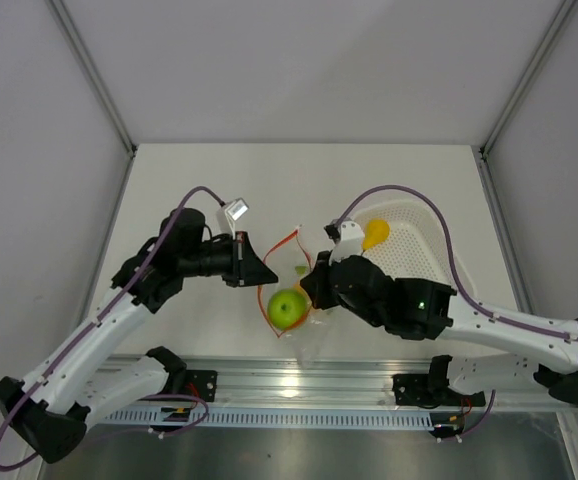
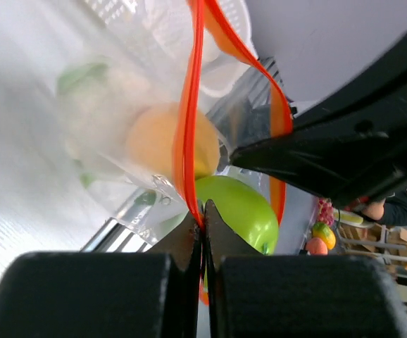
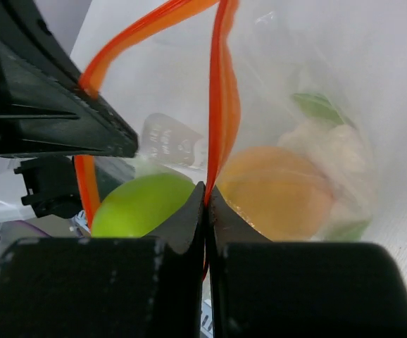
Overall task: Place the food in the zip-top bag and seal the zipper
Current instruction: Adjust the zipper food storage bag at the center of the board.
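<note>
The zip-top bag point(image 1: 291, 283) hangs between the two arms near the front middle of the counter point(image 1: 189, 180), its mouth pulled open. The left tool point(image 1: 261, 272) is clenched on one lip of the red-orange zipper point(image 1: 287, 240). In its own wrist view the fingers point(image 2: 189, 243) are pressed together with the strip point(image 2: 189, 127) running up out of the pinch. The right tool point(image 1: 309, 290) is clenched on the opposite lip, and its wrist view shows the same thing, black fingers point(image 3: 224, 222) meeting on the orange strip point(image 3: 221, 105). The two lips bow apart, so the zipper is unsealed.

A green apple point(image 1: 288, 308) sits in the open mouth, between the two strips and just below both tools. Deeper in the bag, seen through the clear plastic, lie an orange fruit point(image 3: 277, 190), a whitish piece point(image 3: 330, 148) and a green piece point(image 3: 316, 105), all bunched together.

A yellow pear point(image 1: 374, 235) lies outside the bag, in the white perforated basket point(image 1: 419, 225), which stands on the counter to the right, behind the right arm.
</note>
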You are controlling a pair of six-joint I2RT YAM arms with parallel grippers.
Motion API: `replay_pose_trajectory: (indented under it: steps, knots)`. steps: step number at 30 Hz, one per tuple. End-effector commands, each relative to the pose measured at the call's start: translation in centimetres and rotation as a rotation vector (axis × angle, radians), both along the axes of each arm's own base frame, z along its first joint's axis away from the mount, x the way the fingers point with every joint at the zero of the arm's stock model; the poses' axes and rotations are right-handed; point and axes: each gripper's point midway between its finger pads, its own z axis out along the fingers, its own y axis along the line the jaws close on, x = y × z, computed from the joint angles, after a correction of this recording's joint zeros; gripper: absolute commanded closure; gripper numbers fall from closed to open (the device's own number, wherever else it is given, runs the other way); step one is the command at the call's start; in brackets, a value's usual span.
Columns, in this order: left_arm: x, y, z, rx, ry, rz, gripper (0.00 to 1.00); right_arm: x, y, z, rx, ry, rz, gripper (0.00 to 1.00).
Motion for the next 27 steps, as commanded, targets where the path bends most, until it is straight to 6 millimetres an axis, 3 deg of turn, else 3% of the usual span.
replay_pose_trajectory:
  steps: [1,2,4,5,7,10,11,13,14,16,17,18,19,21,22,24,25,27]
  knots:
    - [0.0,0.7,2.1,-0.019,-0.095,0.015,0.99,0.2,-1.0,0.4,0.017,-0.026,-0.027,1.00]
    - [-0.1,0.7,-0.5,0.016,-0.037,0.013,0.99,0.2,-1.2,-1.3,-0.007,-0.008,-0.032,1.00]
    - [0.2,0.4,-2.1,0.027,-0.015,0.005,0.99,0.5,-1.2,-3.3,-0.031,0.035,-0.042,1.00]
    - [0.1,0.5,-5.1,0.069,0.049,0.012,0.99,0.4,-1.3,-4.2,-0.049,0.047,-0.043,1.00]
    - [0.3,0.4,-5.9,0.079,0.059,0.012,0.99,0.6,-1.6,-6.1,-0.106,0.065,-0.059,1.00]
    - [0.1,0.4,-4.0,0.057,0.039,0.002,0.99,0.7,-1.5,-4.8,-0.119,0.046,-0.054,1.00]
    - [0.4,0.3,-0.5,0.012,-0.042,0.011,0.99,0.9,-1.6,-3.8,-0.113,0.027,-0.058,1.00]
    - [0.1,0.8,1.4,0.014,-0.077,0.017,1.00,1.0,-1.4,-0.9,-0.080,-0.012,-0.050,1.00]
    - [0.2,0.9,4.5,-0.022,-0.139,0.021,0.99,0.8,-1.3,0.2,-0.058,-0.026,-0.041,1.00]
    - [-0.1,1.1,6.0,-0.037,-0.171,0.021,1.00,0.6,-1.5,2.4,-0.013,-0.049,-0.038,1.00]
    - [-0.2,1.1,5.9,-0.036,-0.170,0.021,0.99,0.3,-1.4,2.6,-0.001,-0.053,-0.030,1.00]
    - [-0.1,1.2,5.5,-0.032,-0.167,0.025,0.99,0.2,-1.5,2.8,0.014,-0.054,-0.027,1.00]
    - [0.0,1.1,3.2,-0.006,-0.129,0.025,1.00,0.2,-1.6,1.8,0.003,-0.045,-0.030,1.00]
    - [0.1,0.9,1.0,0.008,-0.082,0.023,0.99,0.2,-1.9,0.7,0.005,-0.032,-0.042,1.00]
    - [0.1,0.8,-2.5,0.036,-0.026,0.020,1.00,0.0,-2.2,-1.0,-0.026,-0.015,-0.043,1.00]
    - [0.1,0.7,-4.5,0.044,0.017,0.024,0.99,0.1,-2.2,-2.8,-0.035,0.011,-0.053,1.00]
    - [-0.4,0.7,-6.6,0.064,0.069,0.019,0.99,0.0,-2.2,-3.6,-0.044,0.024,-0.051,1.00]
    - [-0.3,0.7,-6.9,0.062,0.081,0.018,0.99,0.1,-2.3,-5.2,-0.072,0.045,-0.056,1.00]
